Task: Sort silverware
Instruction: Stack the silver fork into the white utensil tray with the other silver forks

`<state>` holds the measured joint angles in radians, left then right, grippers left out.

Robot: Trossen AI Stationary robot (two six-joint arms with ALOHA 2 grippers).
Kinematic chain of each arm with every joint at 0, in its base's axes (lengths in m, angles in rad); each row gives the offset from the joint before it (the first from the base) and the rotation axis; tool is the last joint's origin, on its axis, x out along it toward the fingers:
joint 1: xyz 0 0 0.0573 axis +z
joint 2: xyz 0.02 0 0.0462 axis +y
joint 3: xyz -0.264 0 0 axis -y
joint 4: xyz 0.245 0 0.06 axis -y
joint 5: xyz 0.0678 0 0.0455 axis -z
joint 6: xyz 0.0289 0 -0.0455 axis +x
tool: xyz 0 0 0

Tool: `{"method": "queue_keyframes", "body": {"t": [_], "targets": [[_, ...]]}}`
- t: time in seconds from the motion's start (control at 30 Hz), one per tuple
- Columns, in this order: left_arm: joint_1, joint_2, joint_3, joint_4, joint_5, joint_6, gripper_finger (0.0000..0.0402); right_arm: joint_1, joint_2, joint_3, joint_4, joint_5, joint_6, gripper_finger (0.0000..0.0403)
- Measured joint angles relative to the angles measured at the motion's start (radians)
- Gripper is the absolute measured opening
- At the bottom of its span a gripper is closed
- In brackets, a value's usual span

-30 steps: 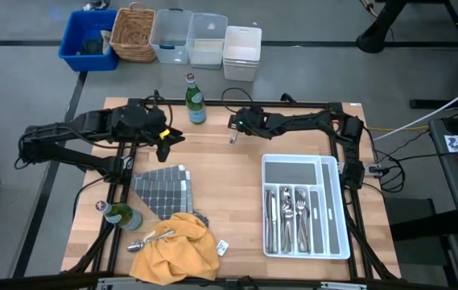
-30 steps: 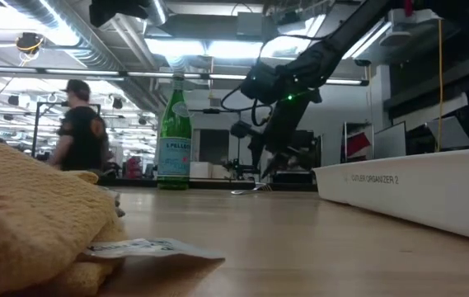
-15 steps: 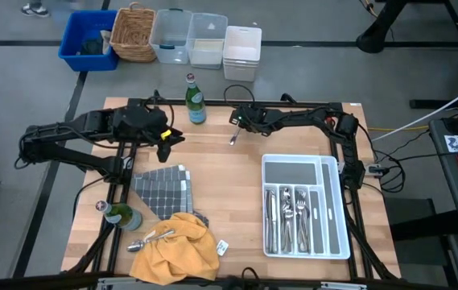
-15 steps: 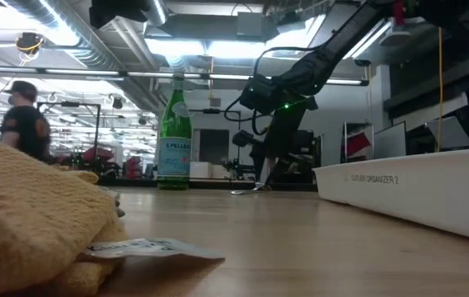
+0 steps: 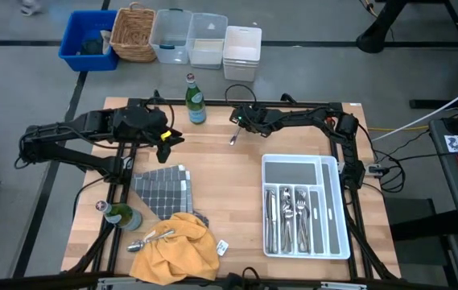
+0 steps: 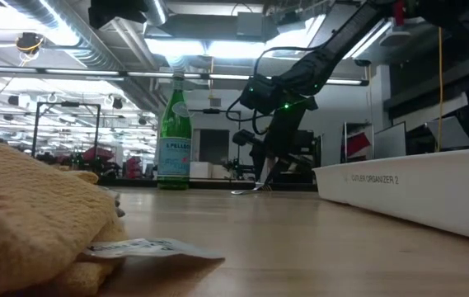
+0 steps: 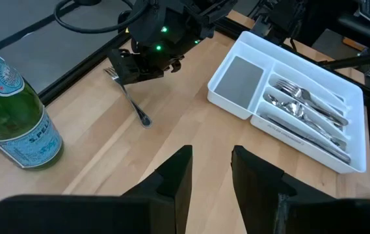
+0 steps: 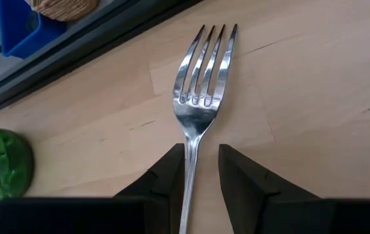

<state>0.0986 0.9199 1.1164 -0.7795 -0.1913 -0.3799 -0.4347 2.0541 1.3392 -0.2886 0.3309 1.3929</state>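
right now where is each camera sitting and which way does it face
High view: above the table, looking steeply down; shows both arms, the white tray and the fork.
Low view: at table-top height, looking level across the table into the room; one arm comes down beside the green bottle.
Left wrist view: on the left arm, looking past the left gripper, open over bare wood, at the other arm.
Right wrist view: on the right arm, looking along the fork between the right gripper fingers.
Shared: both wrist views show the fork.

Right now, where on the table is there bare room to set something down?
Bare wood lies mid-table, between the grey mat and the tray, below the fork. The corner around the yellow cloth and bottle is crowded.
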Motion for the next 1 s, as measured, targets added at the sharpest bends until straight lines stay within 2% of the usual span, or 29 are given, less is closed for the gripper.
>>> {"method": "queue_keyframes", "body": {"t": [0.87, 1.0], "targets": [[0.0, 0.0, 0.0, 0.002, 0.0, -0.001, 0.0095, 0.002, 0.0, -0.001, 0.011, -0.028, 0.02, 0.0094], [0.0, 0.0, 0.0, 0.004, 0.0, -0.001, 0.0095, 0.001, 0.035, 0.017, 0.011, -0.026, 0.021, 0.0094]]}}
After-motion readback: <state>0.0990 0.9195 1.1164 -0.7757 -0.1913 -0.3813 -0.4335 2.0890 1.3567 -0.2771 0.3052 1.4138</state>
